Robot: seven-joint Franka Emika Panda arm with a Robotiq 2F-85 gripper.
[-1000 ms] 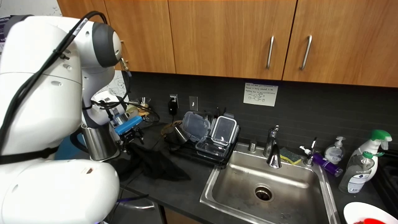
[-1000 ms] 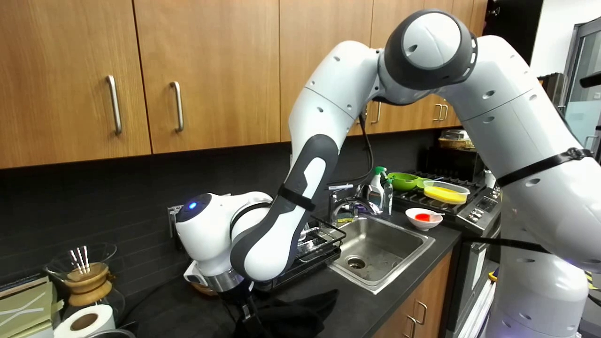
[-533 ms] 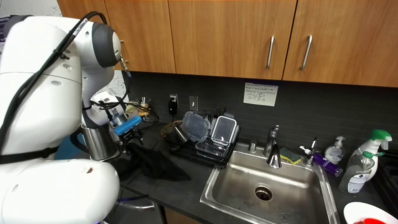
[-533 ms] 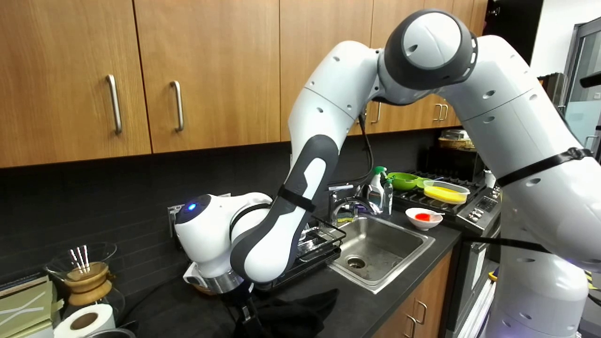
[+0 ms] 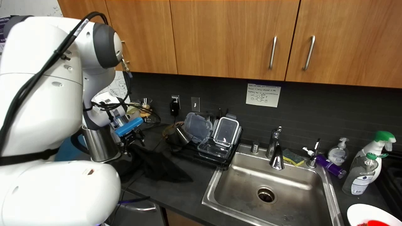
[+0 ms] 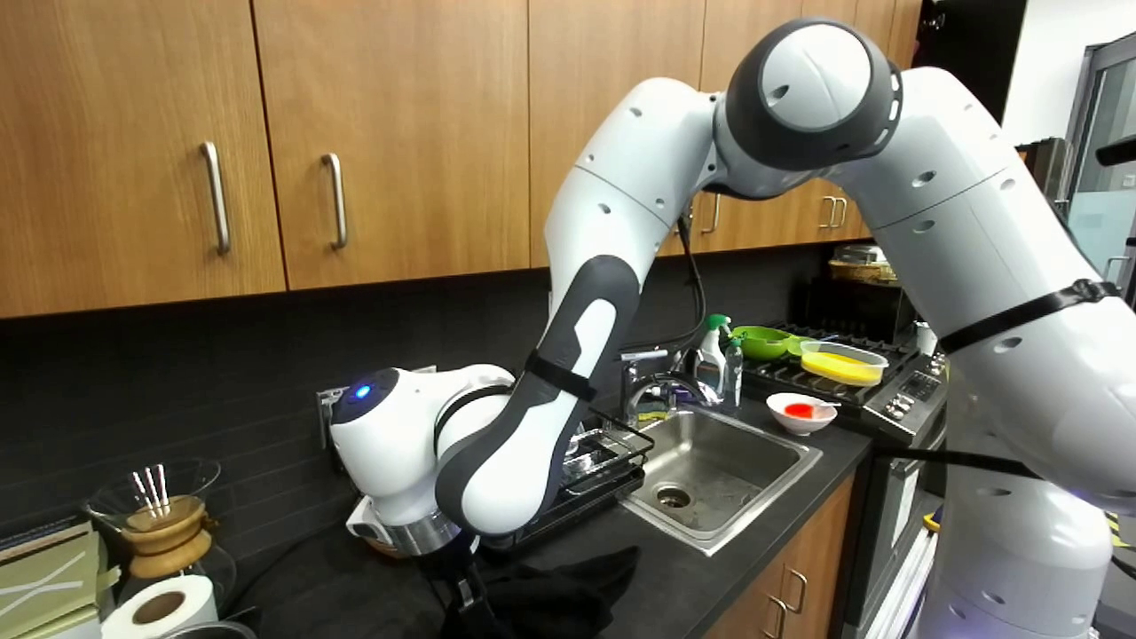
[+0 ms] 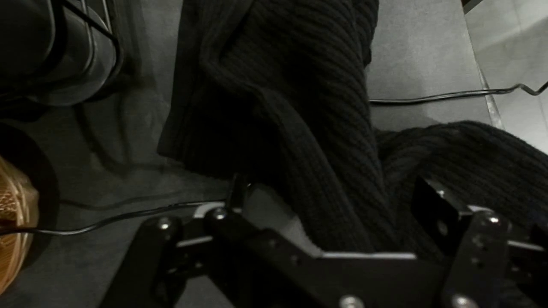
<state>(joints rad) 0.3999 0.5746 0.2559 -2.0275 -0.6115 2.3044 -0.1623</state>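
My gripper (image 7: 338, 199) is open, with its two fingers wide apart in the wrist view. A black ribbed cloth (image 7: 299, 107) lies crumpled on the dark counter, and part of it shows between and beyond the fingers. The gripper holds nothing that I can see. I cannot tell whether the fingertips touch the cloth. In an exterior view the gripper (image 5: 135, 147) points down at the left end of the cloth (image 5: 160, 166). In an exterior view the dark gripper (image 6: 475, 603) is hard to make out against the cloth (image 6: 568, 595).
A steel kettle (image 5: 100, 146) stands behind the gripper. A dish rack (image 5: 224, 164) with clear containers stands by the sink (image 5: 209, 201). A thin black cable (image 7: 128, 214) runs to the cloth. A woven basket (image 7: 19, 201) is near the gripper. A paper roll (image 6: 191, 603) stands on the counter.
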